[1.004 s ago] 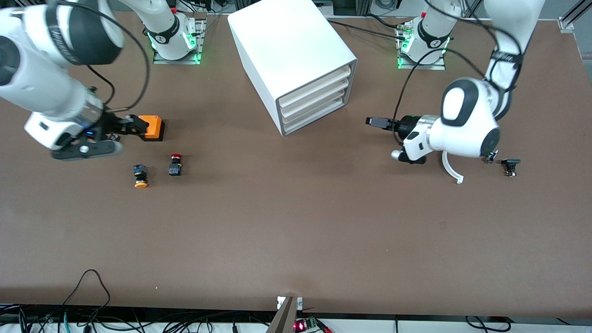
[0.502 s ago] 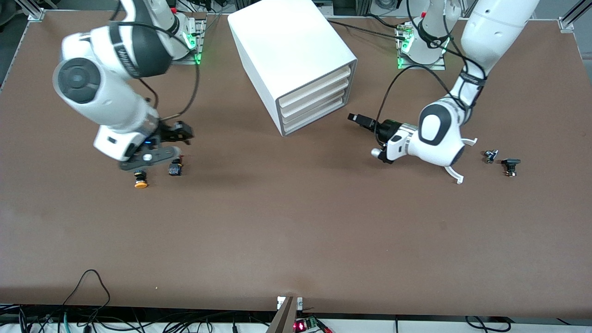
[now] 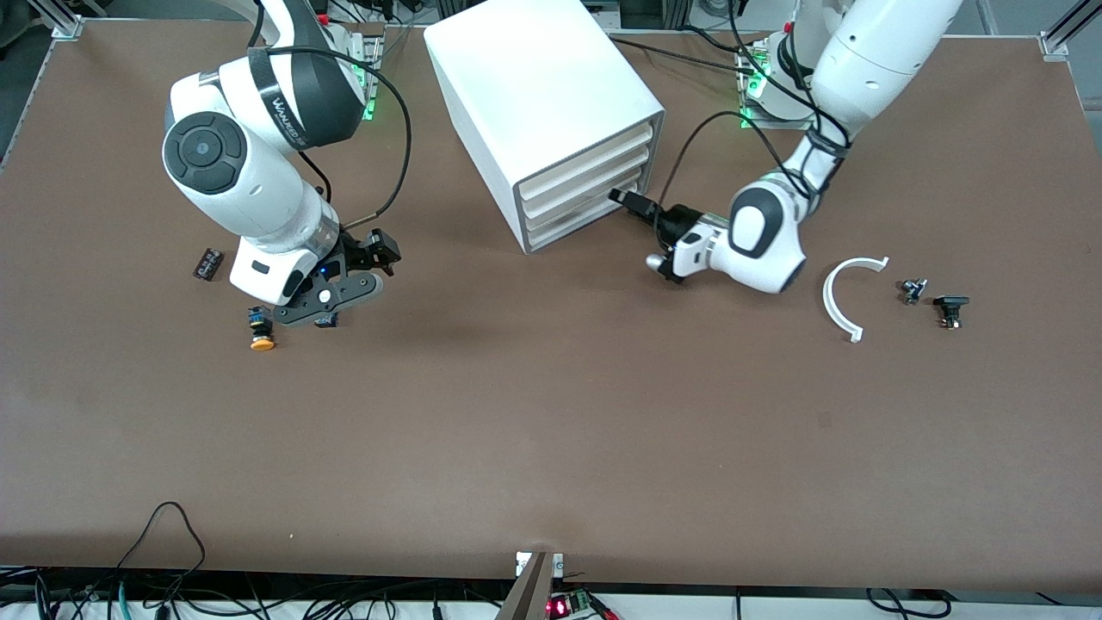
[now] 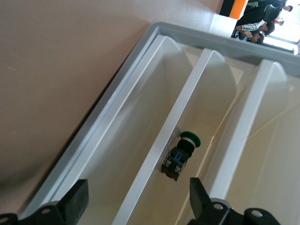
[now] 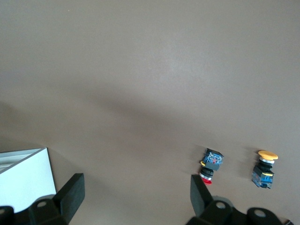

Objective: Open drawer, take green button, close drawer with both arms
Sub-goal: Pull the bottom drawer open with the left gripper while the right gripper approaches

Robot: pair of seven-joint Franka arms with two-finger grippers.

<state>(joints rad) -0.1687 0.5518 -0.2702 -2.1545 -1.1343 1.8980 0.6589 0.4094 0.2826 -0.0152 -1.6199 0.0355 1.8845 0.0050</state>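
Note:
The white cabinet (image 3: 542, 86) stands at the robots' side of the table, all four drawers pushed in. My left gripper (image 3: 633, 204) is open right in front of the bottom drawer (image 3: 585, 226), at the front's end toward the left arm. In the left wrist view its fingers (image 4: 77, 201) stand wide apart with nothing between them. The green-capped button (image 4: 183, 152) lies inside the cabinet front beside a white drawer lip. My right gripper (image 3: 383, 250) hangs open over bare table toward the right arm's end, and it is empty in the right wrist view (image 5: 136, 197).
An orange-capped button (image 3: 261, 331) and a red-capped button (image 5: 209, 166) lie on the table by the right gripper. A small black part (image 3: 207, 263) lies nearby. Toward the left arm's end lie a white curved piece (image 3: 848, 297) and two small dark parts (image 3: 950, 310).
The left gripper has travelled across the table up to the cabinet's drawer fronts. The right arm has swung toward the cabinet and now covers the orange box.

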